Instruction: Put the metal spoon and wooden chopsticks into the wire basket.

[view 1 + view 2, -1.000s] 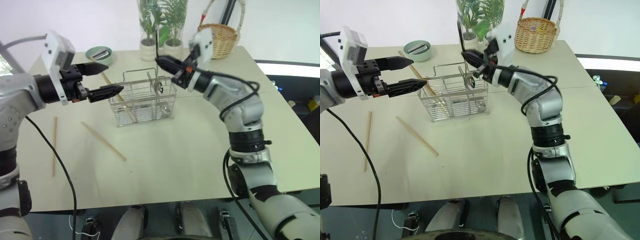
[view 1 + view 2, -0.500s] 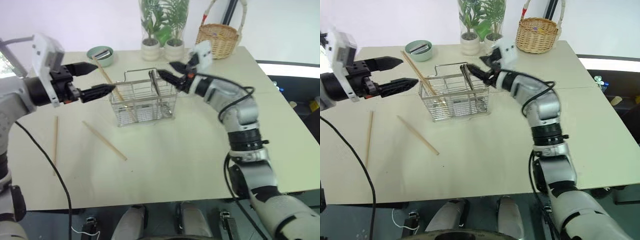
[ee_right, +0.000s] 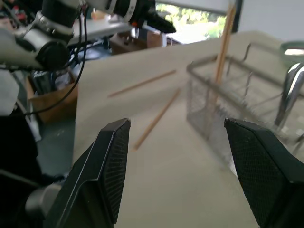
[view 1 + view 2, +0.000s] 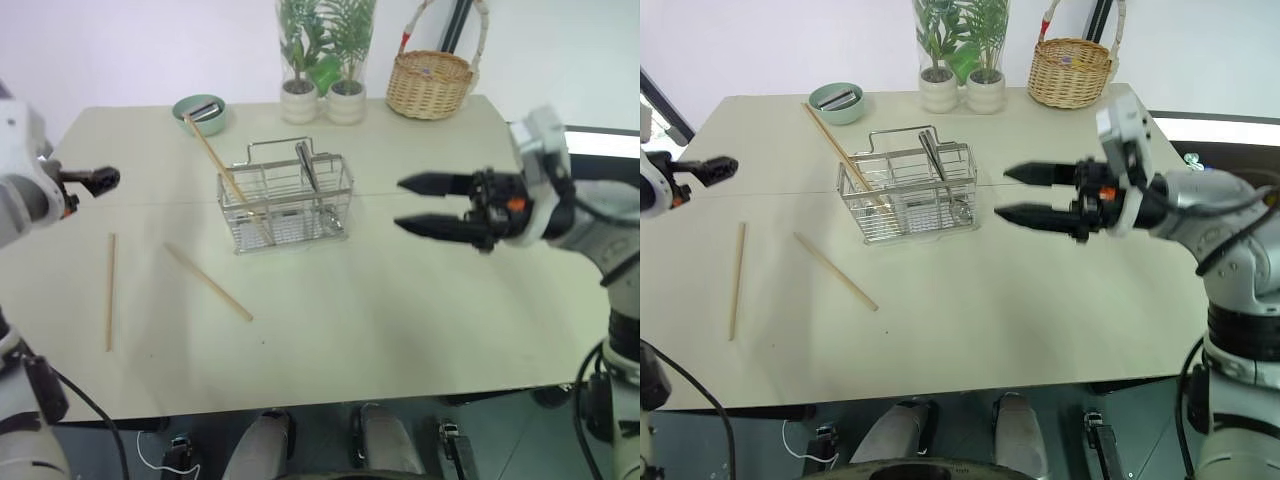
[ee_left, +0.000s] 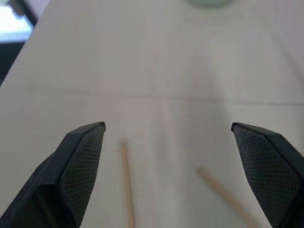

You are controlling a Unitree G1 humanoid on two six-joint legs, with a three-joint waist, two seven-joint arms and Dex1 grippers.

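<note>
A silver wire basket (image 4: 285, 205) sits mid-table on a pale table (image 4: 400, 320), with broad bare surface in front and to its right. It holds the metal spoon (image 4: 307, 166) upright and one wooden chopstick (image 4: 228, 180) leaning out over its left rim; two more chopsticks (image 4: 208, 282) lie flat, well left. The right gripper (image 4: 408, 204) hovers right of the basket, jaws apart and empty; the left gripper (image 5: 166, 142), by the left edge, gapes wide, empty.

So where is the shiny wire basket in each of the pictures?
Left eye view: the wire basket stands mid-table, left of centre.
Right eye view: same spot.
Left wrist view: not in it.
Right wrist view: on the right side.
Shared landmark: the chopstick leaning in it.
</note>
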